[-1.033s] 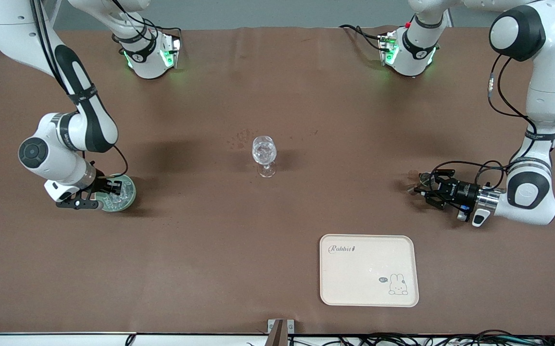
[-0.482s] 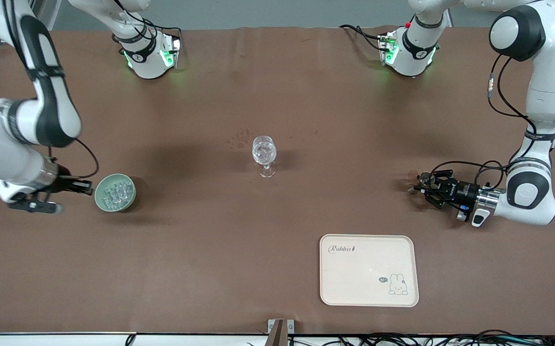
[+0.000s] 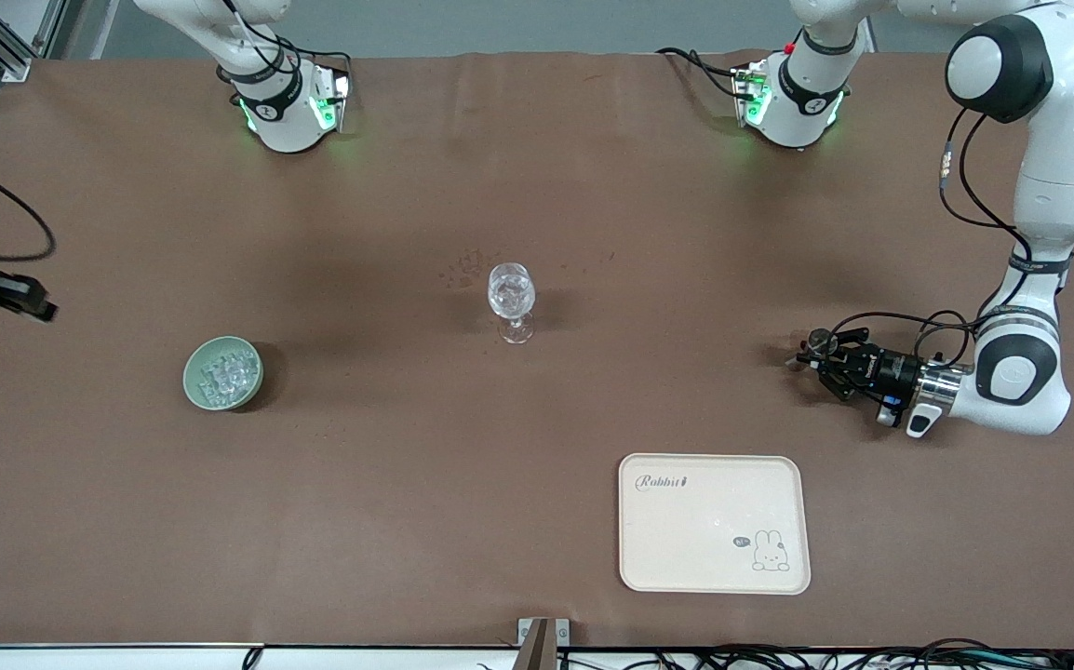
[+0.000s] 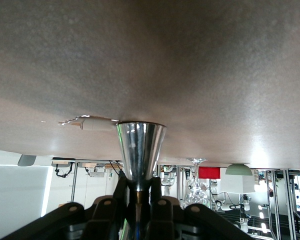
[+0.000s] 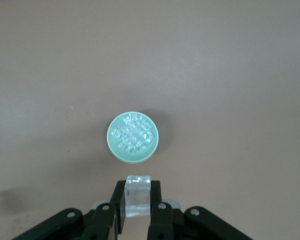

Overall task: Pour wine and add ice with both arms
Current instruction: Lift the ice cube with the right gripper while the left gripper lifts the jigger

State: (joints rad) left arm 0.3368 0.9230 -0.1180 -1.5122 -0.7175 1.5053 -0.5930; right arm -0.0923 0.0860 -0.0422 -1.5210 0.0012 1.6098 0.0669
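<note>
Right claw (image 5: 138, 209): clamped on 1 ice cube (image 5: 138, 192), pinched by 2 flat faces, likely so that the slick block cannot squirt out. Raised high, seen only at the frame's edge at the right arm's end in the front view; bowl (image 5: 111, 137) with the remaining ice (image 5: 133, 135) straight below in the wrist view. Presumably lifted that high to clear the bowl's rim before carrying toward the glass (image 3: 511, 298), standing mid-frame on the bench (image 3: 407, 521).

Left claw (image 3: 814, 358): low over the bench toward the left arm's end, lying almost level, shut on the narrow part of the cup (image 4: 140, 145). Side-on grasp probably chosen so a wrist roll can tip the wine out. Cannot tell whether the cup touches the bench or which way it tilts.

Tray (image 3: 714, 558) low in the frame, bare, nearer the camera than the cup.

Judged stage: both loads in hand, nothing yet over the glass.
</note>
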